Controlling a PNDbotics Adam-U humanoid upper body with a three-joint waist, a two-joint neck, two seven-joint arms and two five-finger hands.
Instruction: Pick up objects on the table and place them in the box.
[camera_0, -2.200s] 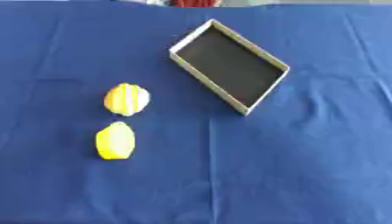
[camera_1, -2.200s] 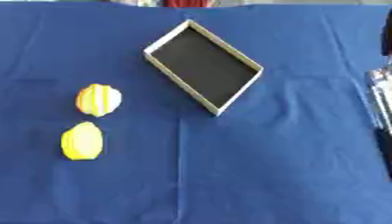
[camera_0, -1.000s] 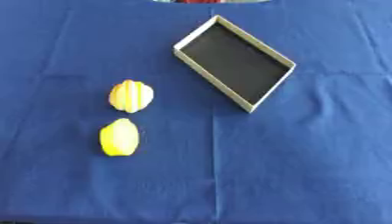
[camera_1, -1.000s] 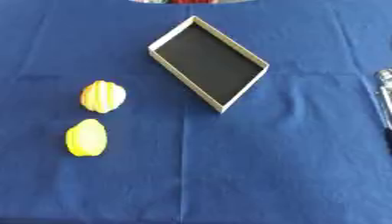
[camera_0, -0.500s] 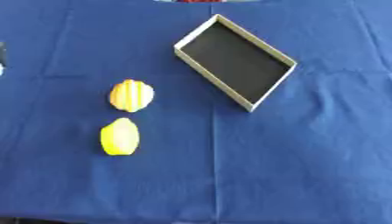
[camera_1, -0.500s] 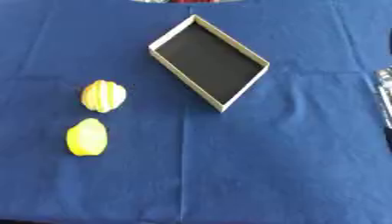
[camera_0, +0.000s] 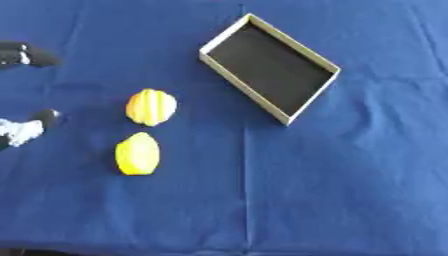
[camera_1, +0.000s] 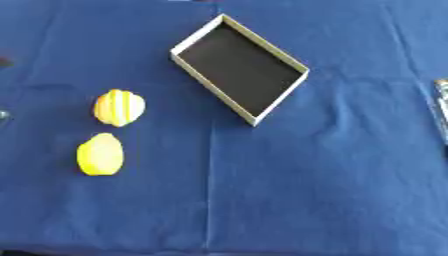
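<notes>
Left hand (camera_0: 22, 131) poked in at the edge, two yellow fruits untouched

Its fingers were spread apart, empty, beside striped fruit (camera_0: 150, 106) and lemon (camera_0: 137, 153); box (camera_0: 269, 68) sat empty on the blue counter (camera_0: 332, 190); right hand's state unclear.

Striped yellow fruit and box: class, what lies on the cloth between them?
Nothing; in the left eye view only bare blue cloth separates the striped yellow fruit from the box.
</notes>
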